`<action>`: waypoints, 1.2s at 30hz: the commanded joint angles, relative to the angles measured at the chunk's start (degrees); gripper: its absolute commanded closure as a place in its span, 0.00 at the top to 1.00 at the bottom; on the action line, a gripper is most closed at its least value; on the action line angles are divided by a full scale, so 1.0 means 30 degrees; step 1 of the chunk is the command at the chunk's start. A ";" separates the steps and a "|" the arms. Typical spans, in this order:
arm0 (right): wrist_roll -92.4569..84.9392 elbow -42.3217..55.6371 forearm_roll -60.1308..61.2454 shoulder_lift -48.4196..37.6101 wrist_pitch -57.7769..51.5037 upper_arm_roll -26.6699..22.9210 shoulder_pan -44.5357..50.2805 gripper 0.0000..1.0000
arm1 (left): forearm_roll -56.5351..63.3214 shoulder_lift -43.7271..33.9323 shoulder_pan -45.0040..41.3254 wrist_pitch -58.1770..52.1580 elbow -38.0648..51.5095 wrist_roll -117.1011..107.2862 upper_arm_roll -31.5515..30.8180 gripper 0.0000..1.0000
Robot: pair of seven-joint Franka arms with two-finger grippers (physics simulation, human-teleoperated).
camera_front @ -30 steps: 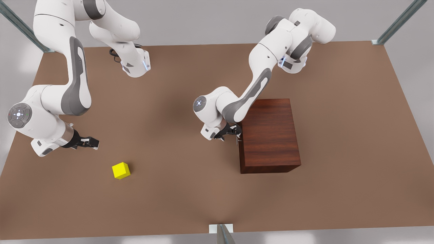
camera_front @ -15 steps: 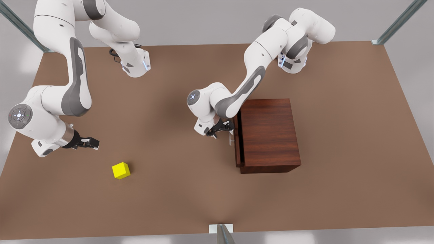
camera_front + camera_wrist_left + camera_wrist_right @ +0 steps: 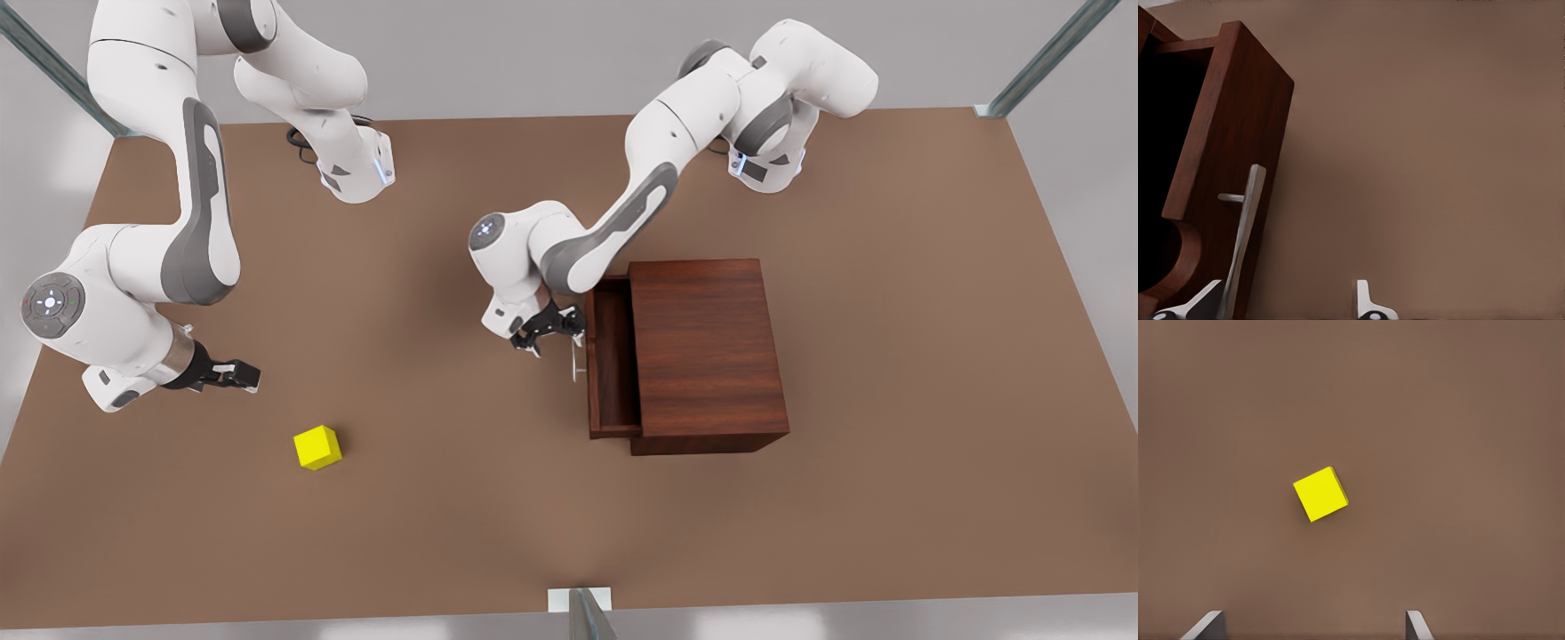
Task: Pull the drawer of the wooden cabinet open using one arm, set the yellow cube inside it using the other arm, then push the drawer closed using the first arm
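drawer open, claw around handle

Left end effector spread wide; right end effector open, waiting.

A plain brown table carried the wooden cabinet and, well apart from it, the yellow cube.

— Any writing I can read here?

— None. My cabinet, its drawer and the cube are all plain-faced, and I find no label, brand, number or sign on my arms or the table.
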 commanded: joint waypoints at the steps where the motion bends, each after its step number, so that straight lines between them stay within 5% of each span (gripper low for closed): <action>1: 0.2153 0.0725 0.0153 0.0391 -0.0207 -0.0024 0.0014 1.00 | -0.0067 0.0387 -0.0225 0.0023 0.0532 -0.1409 -0.0065 1.00; 4: 1.6273 0.1138 0.0152 0.1300 -0.0266 -0.0112 -0.0016 1.00 | -0.0067 0.0622 -0.0371 0.0110 0.0972 -0.1673 -0.0065 1.00; 8: 2.3134 0.1372 0.0152 0.1652 0.1313 -0.0053 0.0043 1.00 | -0.0096 0.0826 -0.0664 0.0257 0.1557 -0.2317 -0.0123 1.00; 11: 2.3459 0.1372 0.0181 0.2004 0.1931 -0.0024 0.0102 1.00 | -0.0155 0.0769 -0.0723 -0.0065 0.2172 -0.2493 -0.0270 1.00; 16: 2.4075 0.1577 0.0123 0.2735 0.2019 0.0122 0.0629 1.00 | -0.2323 -0.2629 -0.0636 -0.6245 0.4283 0.1197 -0.0270 1.00; 19: 2.4163 0.2456 0.0093 0.4668 0.3044 0.0093 0.0717 1.00 | -0.6037 -0.5792 0.5567 -1.1049 0.3873 1.1294 -0.0299 1.00; 20: 2.4134 0.2456 0.0064 0.4962 0.3191 0.0093 0.0688 1.00 | -1.0403 -0.6936 1.1806 -1.2165 0.3142 1.8765 -0.0329 1.00; 21: 2.3928 0.2456 0.0006 0.5313 0.3308 0.0064 0.0658 1.00 | -1.1405 -0.7054 1.5006 -1.1961 0.2322 2.2201 -0.0300 1.00; 22: 2.3928 0.2456 0.0006 0.5666 0.3630 0.0035 0.0658 1.00 | -1.1405 -0.9564 1.6588 -0.8251 -0.1505 2.3051 -0.0299 1.00; 23: 2.3928 0.2456 0.0035 0.5929 0.3630 -0.0024 0.0658 1.00 | -1.0880 -1.4901 1.7031 -0.0454 -1.1001 2.3084 0.0111 1.00; 25: 2.3928 0.2456 0.0035 0.6544 0.3718 -0.0112 0.0337 1.00 | -0.9852 -1.4115 1.7002 -0.2087 -0.9107 2.2616 0.0111 1.00; 36: 2.5276 0.0377 0.0973 0.7805 0.9255 0.0093 0.0043 1.00 | -0.9852 -1.4261 1.7382 -0.2702 -0.9985 2.2380 0.0228 1.00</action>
